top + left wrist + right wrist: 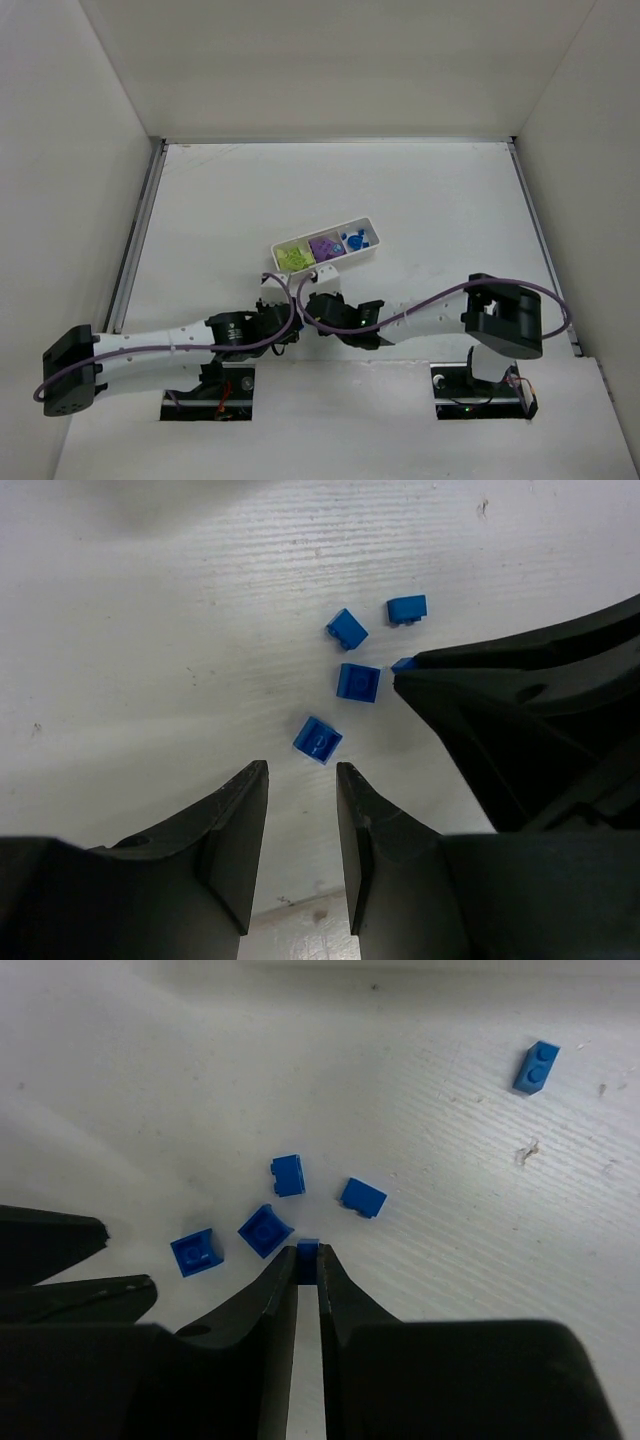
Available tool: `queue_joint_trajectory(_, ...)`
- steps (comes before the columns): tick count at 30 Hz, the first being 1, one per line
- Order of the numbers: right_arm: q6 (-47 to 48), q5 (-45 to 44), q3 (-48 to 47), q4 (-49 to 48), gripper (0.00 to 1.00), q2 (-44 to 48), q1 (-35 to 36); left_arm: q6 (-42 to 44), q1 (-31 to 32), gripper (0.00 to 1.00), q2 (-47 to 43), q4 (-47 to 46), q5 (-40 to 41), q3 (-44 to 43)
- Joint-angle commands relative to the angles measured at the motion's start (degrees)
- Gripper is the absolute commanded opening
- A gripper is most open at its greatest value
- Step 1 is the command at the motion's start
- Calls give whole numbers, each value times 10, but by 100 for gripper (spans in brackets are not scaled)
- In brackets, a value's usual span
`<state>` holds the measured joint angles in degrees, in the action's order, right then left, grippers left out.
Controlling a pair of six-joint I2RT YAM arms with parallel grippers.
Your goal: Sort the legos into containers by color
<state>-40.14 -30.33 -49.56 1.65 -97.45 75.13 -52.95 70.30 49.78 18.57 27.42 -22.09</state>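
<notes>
Several tiny blue legos lie loose on the white table in the left wrist view, the nearest one (318,739) just ahead of my open, empty left gripper (300,770). My right gripper (308,1260) is shut on one small blue lego (308,1249) at table level, with other blue legos (265,1230) around its tips and one (537,1067) apart at the far right. The white tray (335,263) holds yellow-green pieces (292,257), purple blocks (323,247) and blue bits (353,240), one colour per compartment. In the top view both grippers, left (284,320) and right (316,303), meet just in front of the tray and hide the loose legos.
The right gripper's finger (500,720) fills the right side of the left wrist view, close to my left fingers. The left gripper's fingers (60,1260) show at the left of the right wrist view. White walls enclose the table on three sides.
</notes>
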Motion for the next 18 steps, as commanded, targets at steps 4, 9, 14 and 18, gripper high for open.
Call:
queue_joint_trajectory(4, 9, -26, 37, -16, 18, 121, -22, -18, 15, 31, 32, -33, 1, 4)
queue_joint_trajectory(9, 23, -15, 70, -40, 18, 192, -68, 5, 18, 31, 69, -70, 0, 6)
queue_joint_trajectory(14, 42, 7, 89, -78, 18, 225, -162, 27, 13, 34, 102, -88, 0, 0)
queue_joint_trajectory(18, 63, 26, 77, -103, 19, 220, -246, 39, 10, 35, 123, -100, 0, -1)
